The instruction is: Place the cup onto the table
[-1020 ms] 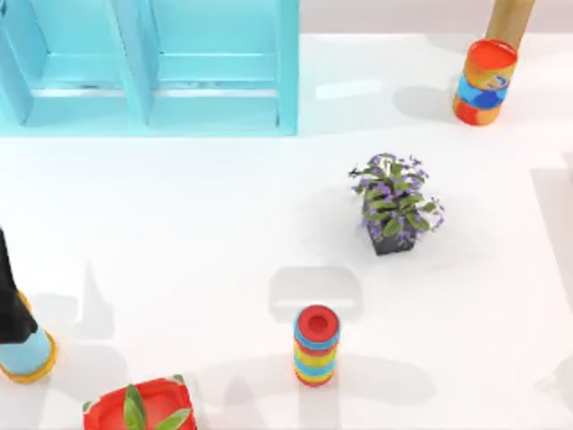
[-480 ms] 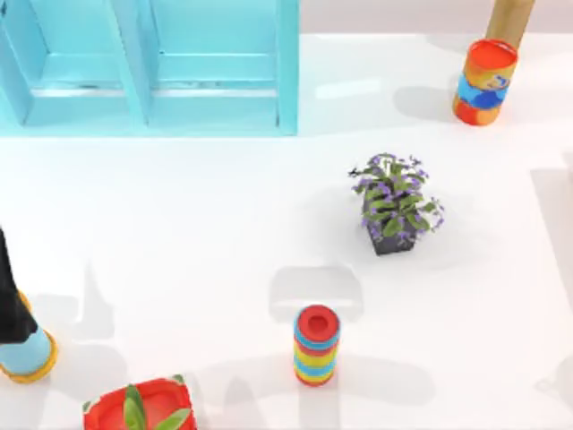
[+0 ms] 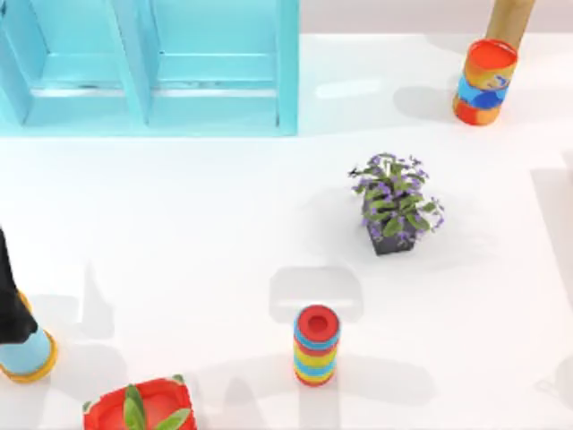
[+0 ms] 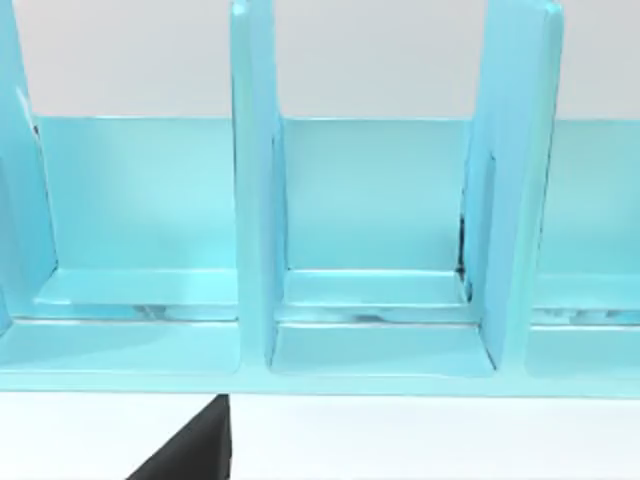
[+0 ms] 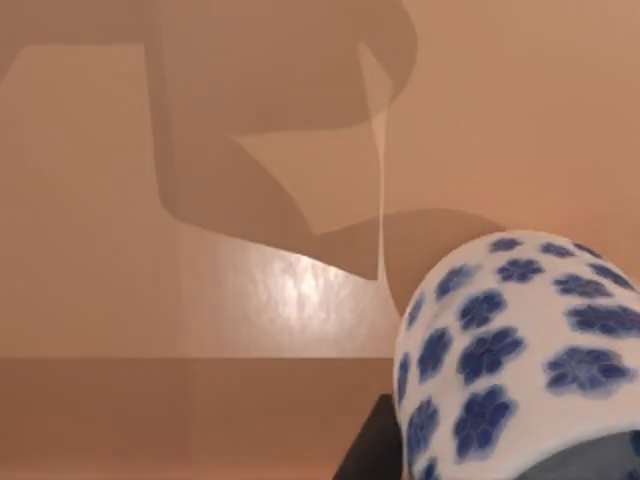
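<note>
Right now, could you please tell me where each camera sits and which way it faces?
Top: overhead, looking down on the table; left arm at left edge.
Left wrist: faces the cabinet's open compartments; left end effector's dark edge shows.
Right wrist: faces a tan surface, the cup close.
Shared: top and left wrist both show the cabinet.

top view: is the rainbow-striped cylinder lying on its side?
No, the striped cylinder stands upright on the table, red top facing up.

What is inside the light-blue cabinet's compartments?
In the left wrist view, the cabinet compartments facing the camera hold nothing visible, just bare blue floors and back walls. Side compartments run off the picture, so their contents cannot be told. The cup appears in the right wrist view, elsewhere.
</note>
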